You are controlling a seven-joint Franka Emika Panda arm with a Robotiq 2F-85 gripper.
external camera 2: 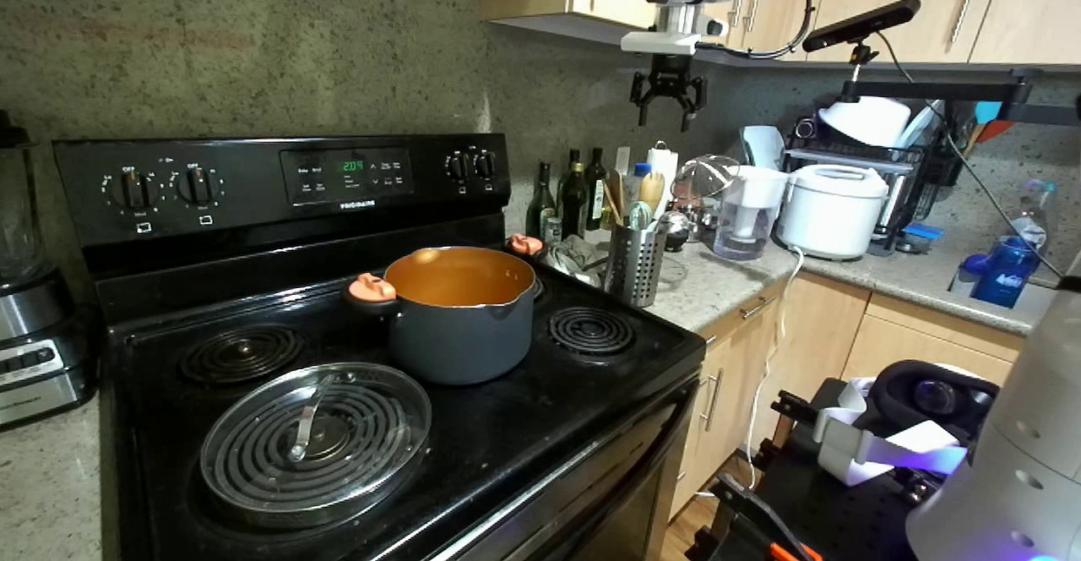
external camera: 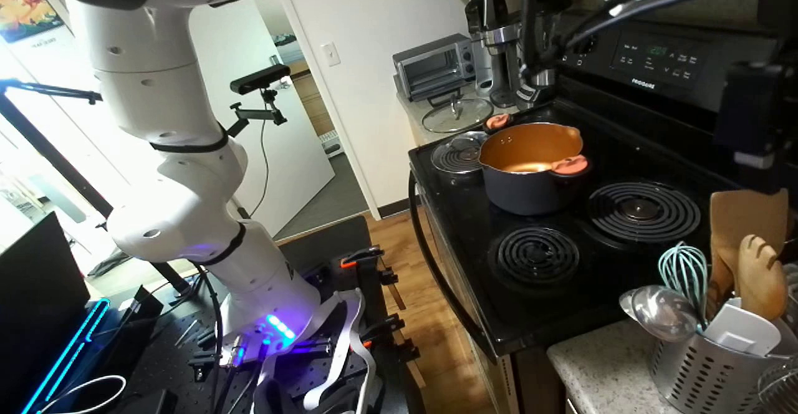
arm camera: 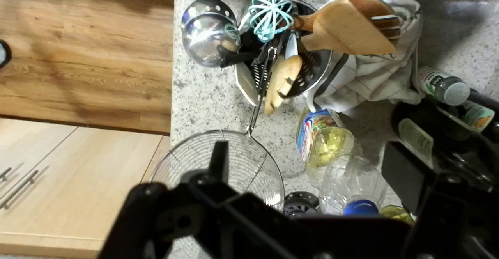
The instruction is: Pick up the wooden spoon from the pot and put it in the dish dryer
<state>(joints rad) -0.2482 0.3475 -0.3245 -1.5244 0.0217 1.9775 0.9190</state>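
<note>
the gripper (external camera 2: pixel 665 124), jaws spread apart, hangs over the counter (external camera 2: pixel 716 282), higher than the dish dryer (external camera 2: pixel 635 265)

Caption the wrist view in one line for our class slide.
Open pincer above the counter: whisk, ladle and spatula stick out of the caddy, a towel beside it.

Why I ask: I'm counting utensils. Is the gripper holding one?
No, the two-finger gripper hangs open in an exterior view, nothing between its jaws.
</note>
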